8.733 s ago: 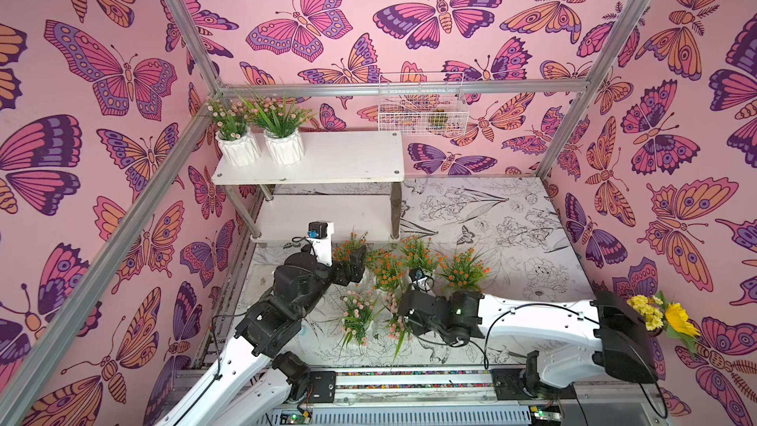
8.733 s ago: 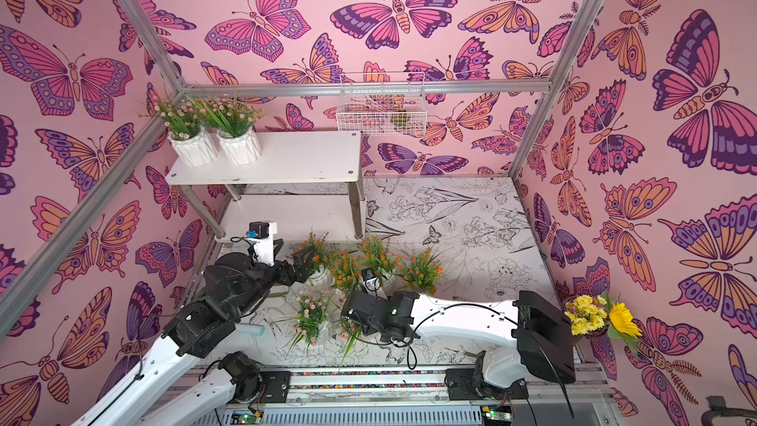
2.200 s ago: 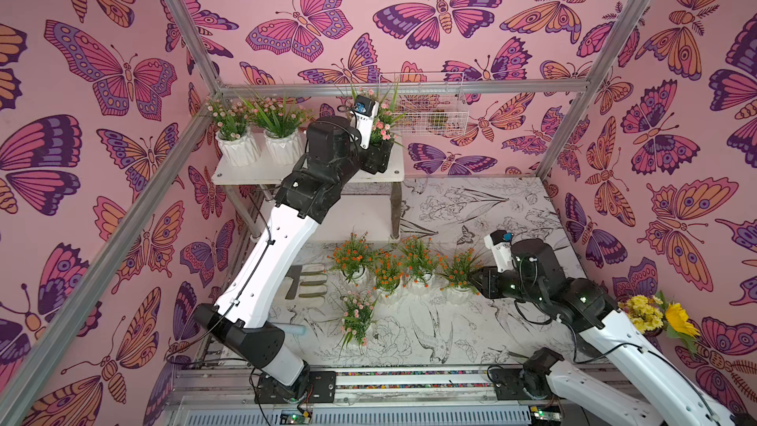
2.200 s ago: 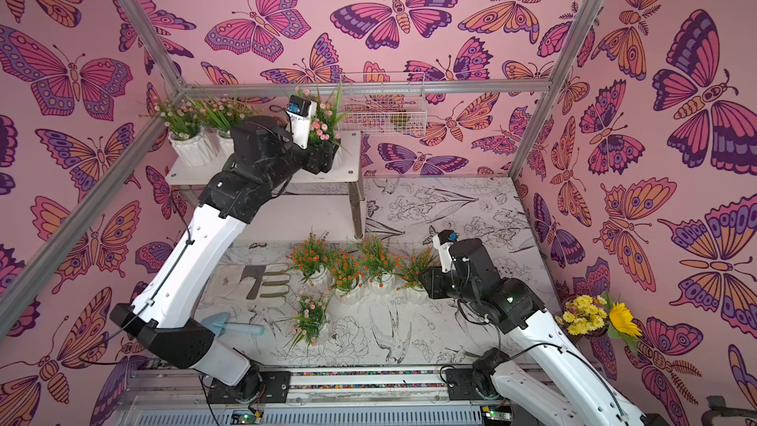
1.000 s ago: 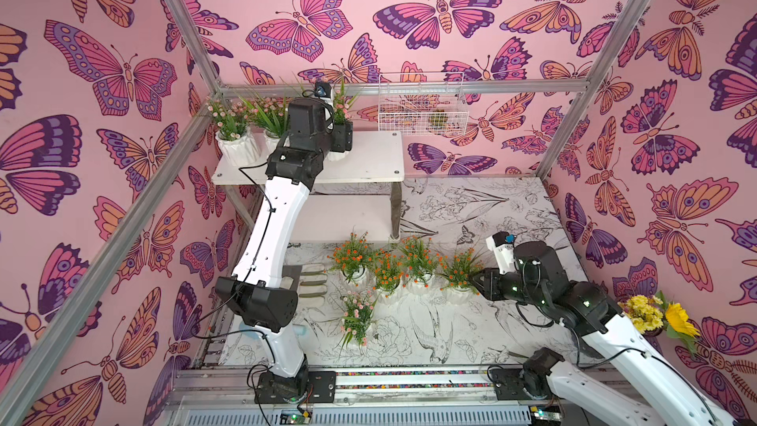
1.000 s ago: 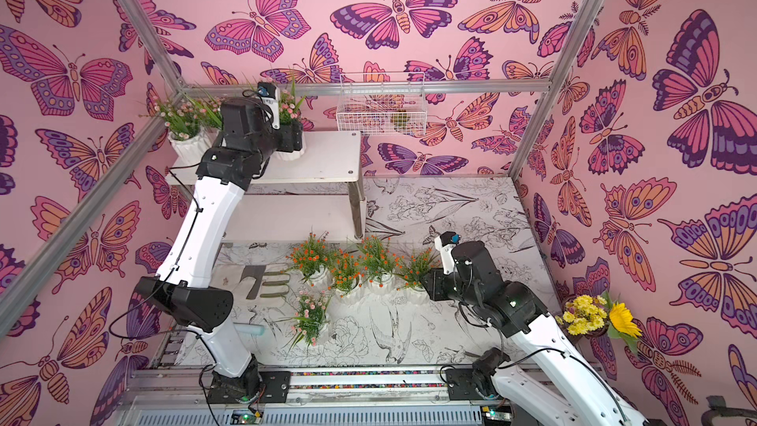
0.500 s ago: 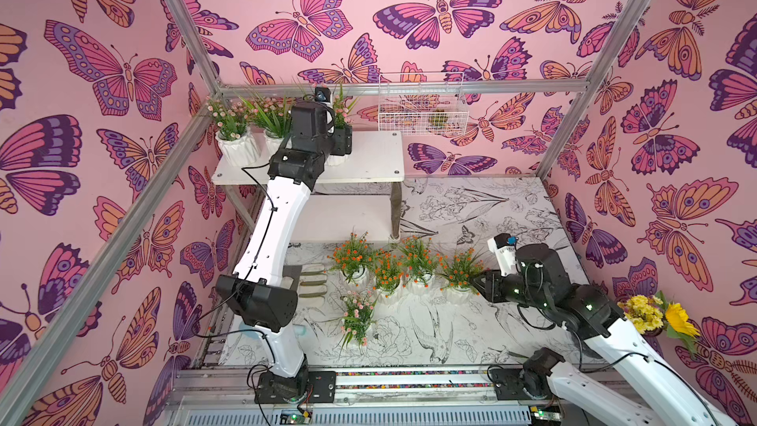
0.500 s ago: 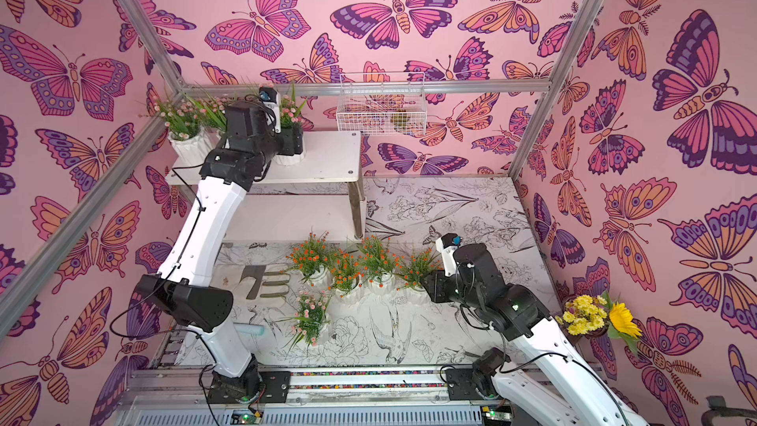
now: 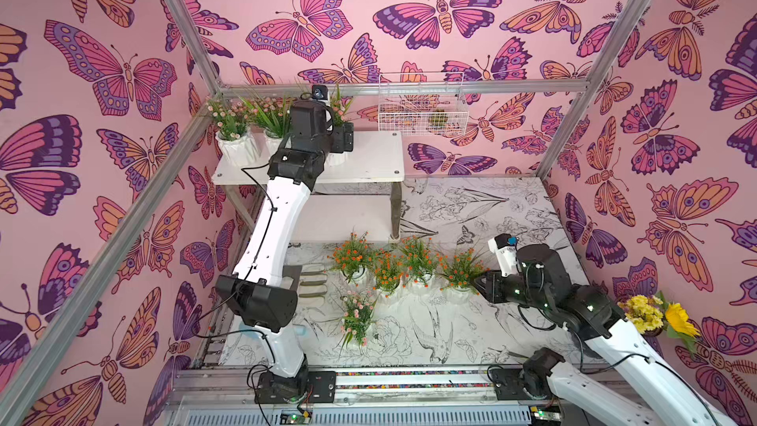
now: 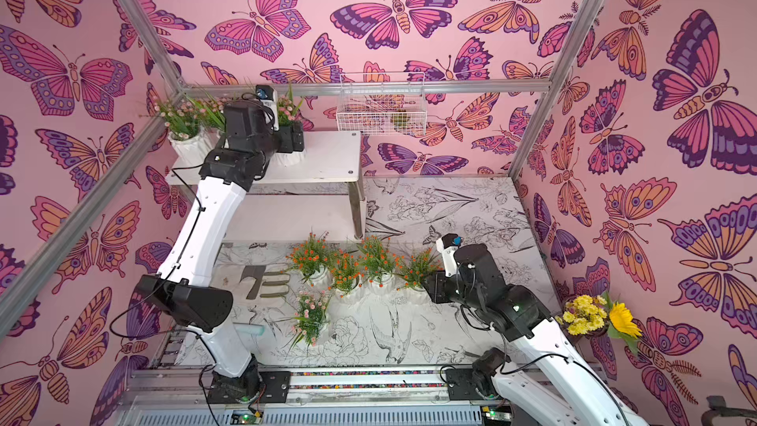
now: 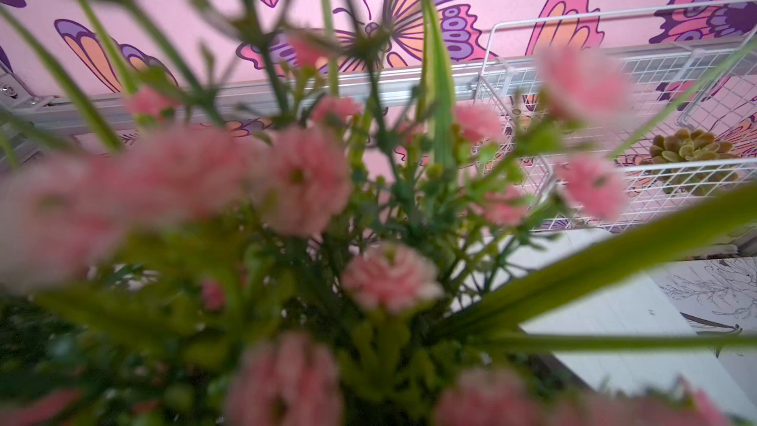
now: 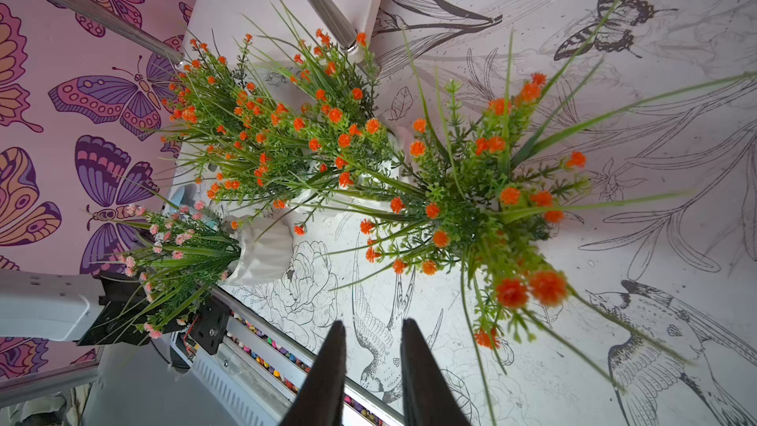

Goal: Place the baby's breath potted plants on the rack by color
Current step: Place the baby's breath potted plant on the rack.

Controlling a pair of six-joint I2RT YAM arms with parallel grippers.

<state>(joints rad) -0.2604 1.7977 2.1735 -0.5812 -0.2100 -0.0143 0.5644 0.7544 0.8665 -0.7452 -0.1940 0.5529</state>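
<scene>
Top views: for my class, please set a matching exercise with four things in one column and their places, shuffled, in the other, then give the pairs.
Things
1. succulent
2. sunflower bunch
3. four orange-bloomed plants
4. three pink-bloomed plants

Places
A. on the top shelf of the rack
B. in the white wire basket
C. in a row on the table
D. at the wall on the robot's right

Pairs: 1-B, 2-D, 3-C, 4-A
</scene>
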